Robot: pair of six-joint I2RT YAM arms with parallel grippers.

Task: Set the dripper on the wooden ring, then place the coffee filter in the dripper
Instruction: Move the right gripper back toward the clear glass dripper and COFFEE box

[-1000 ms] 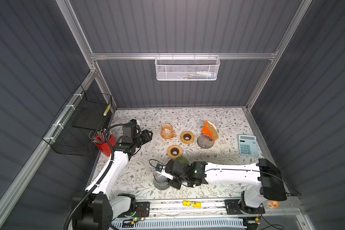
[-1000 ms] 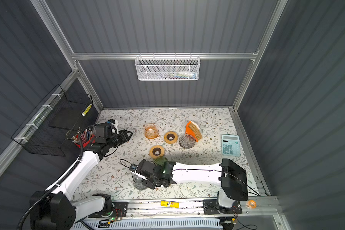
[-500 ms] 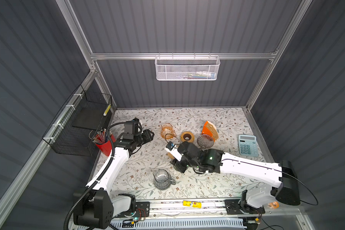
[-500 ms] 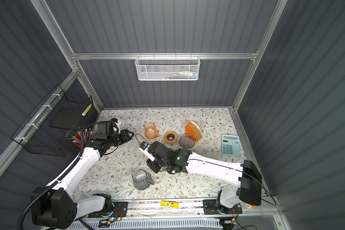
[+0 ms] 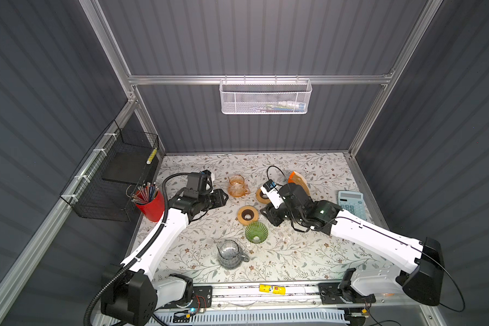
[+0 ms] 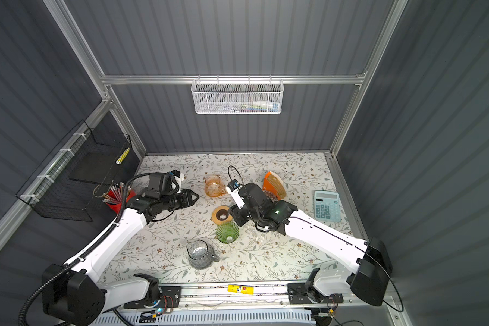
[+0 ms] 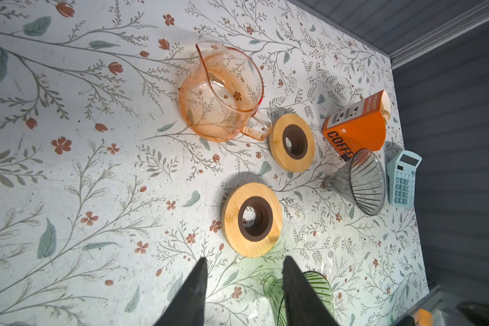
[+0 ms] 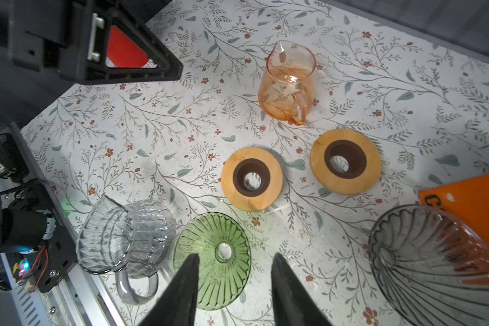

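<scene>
Coffee filters [image 6: 276, 185] stand packed in their orange box [image 7: 356, 129] toward the back of the floral table [image 5: 308, 254], at 1 o'clock from the green dripper [image 5: 256, 232], which sits near the table's middle, well apart from them. Right gripper [image 5: 270, 218] hangs above the table at the dripper's 1 o'clock, between dripper and box. Its wrist view shows the black fingers [image 8: 181, 290] spread partway, with nothing gripped and the dripper's ribbed glass seen below the gap. Left gripper [image 5: 223, 197] hovers farther off at 10 o'clock, its fingers [image 7: 192, 293] likewise parted and empty.

A wooden ring [image 5: 248, 215] lies just beside the green dripper at 11 o'clock. A second ring [image 7: 292, 142] lies beyond at 12 o'clock, near the handle of an orange glass pitcher [image 5: 237, 186]. A smoky grey dripper [image 7: 359, 182] lies tipped on its side next to the filter box. A clear glass pitcher [image 5: 230, 254] stands at the green dripper's 7 o'clock, and a pale blue calculator [image 5: 350, 203] rests at 2 o'clock by the table's edge. A red cup of pencils [image 5: 150, 201] stands at 10 o'clock, at the far left edge.
</scene>
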